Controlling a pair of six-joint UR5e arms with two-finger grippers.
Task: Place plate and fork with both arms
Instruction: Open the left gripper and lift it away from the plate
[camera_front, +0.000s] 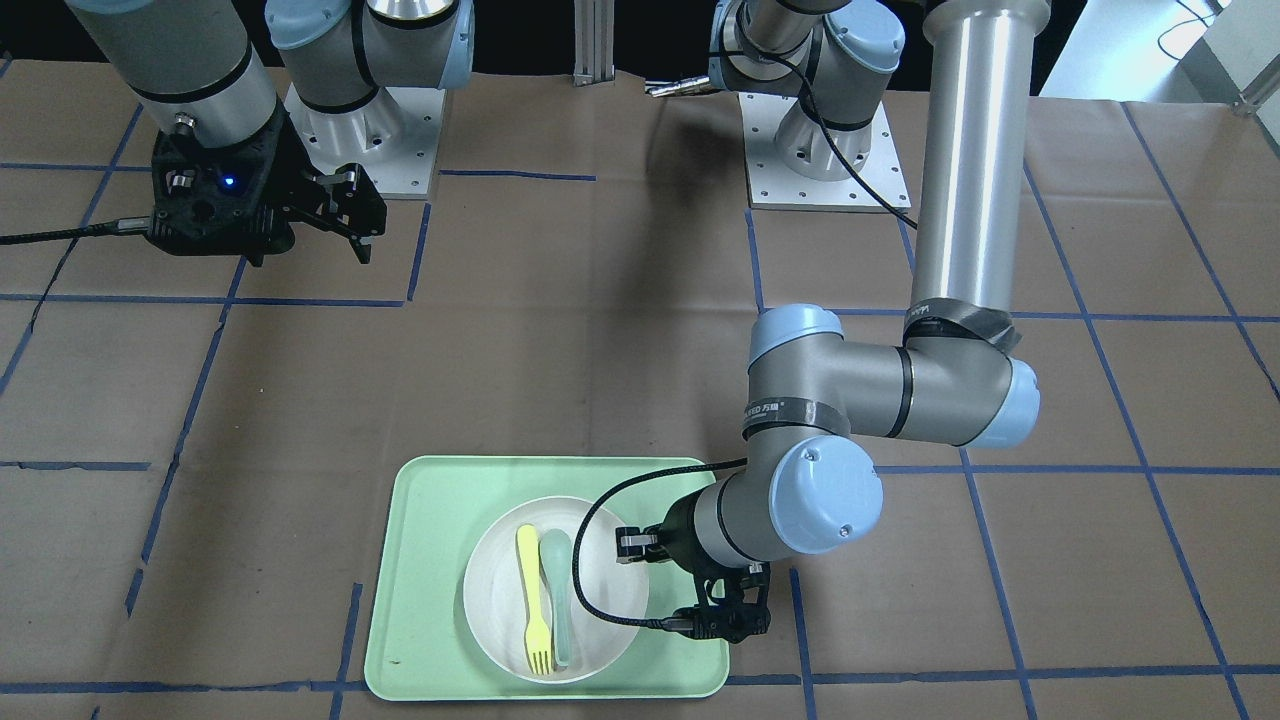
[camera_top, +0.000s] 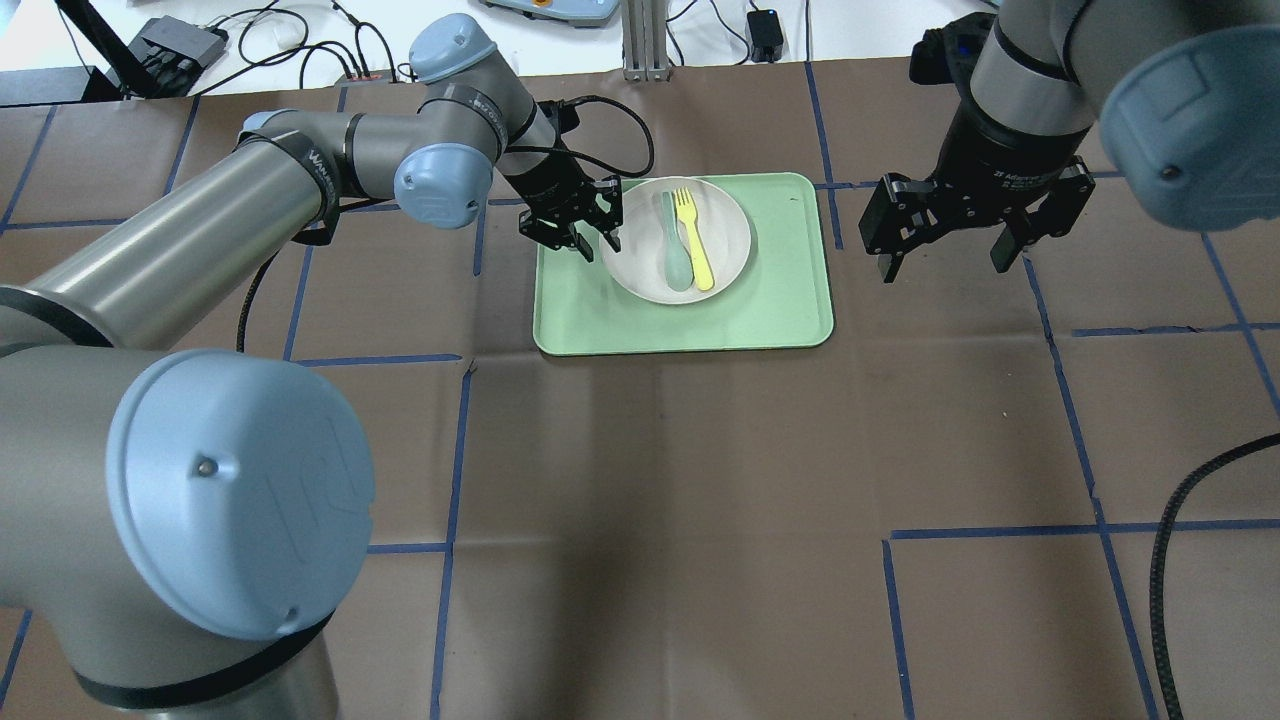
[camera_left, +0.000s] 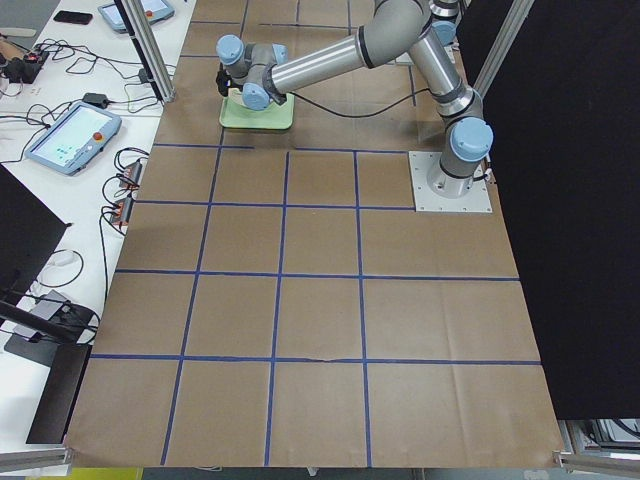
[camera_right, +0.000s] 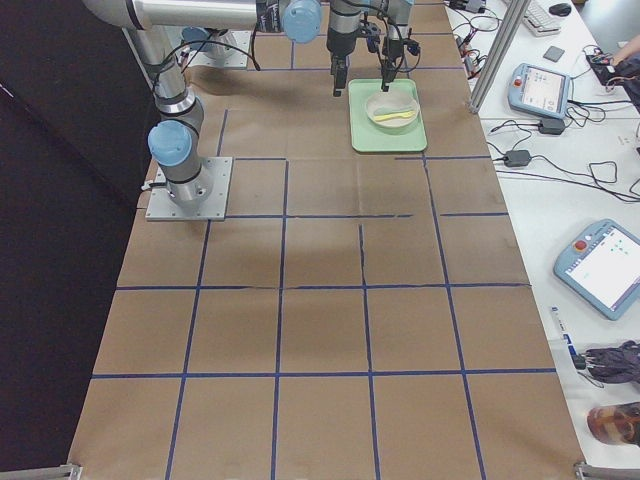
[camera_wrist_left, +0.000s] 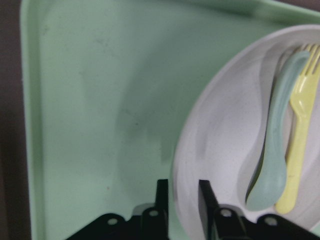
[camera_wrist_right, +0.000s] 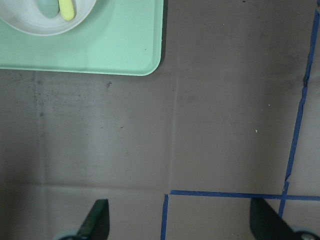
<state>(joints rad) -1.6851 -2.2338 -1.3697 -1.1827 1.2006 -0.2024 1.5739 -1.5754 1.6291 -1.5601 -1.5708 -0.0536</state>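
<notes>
Left wrist-mounted view cuts the plate (camera_wrist_left: 220, 150) off at right and bottom edges; only its left part shows. Fork (camera_wrist_left: 300, 125) tines are partly clipped at the top right corner. Left claw (camera_wrist_left: 181, 197) fingers straddle the plate's rim, 1 finger outside over the tray (camera_wrist_left: 90, 125), 1 inside over the plate, narrow gap between them; cannot tell whether they actually press the rim. In exterior left the arm hides the plate and cutlery entirely.

Overhead exterior: fork (camera_top: 693, 238) lies inside the plate (camera_top: 633, 270), long axis running near-far, tines at the far end, handle toward the robot. Spoon (camera_top: 674, 243) lies parallel, just beside it on the left, bowl at the near end. Plate sits on the tray's far portion on the desk (camera_top: 650, 480).

Plate: round, off-white, shallow, raised rim. Fork: bright yellow plastic, short tines, shorter than the plate's width.

Right claw (camera_top: 955, 240) hangs above bare desk to the right of the tray (camera_top: 700, 320), fingers spread wide, holding nothing. Right wrist-mounted view shows both fingertips at the bottom edge plus a corner of the tray (camera_wrist_right: 125, 45).
</notes>
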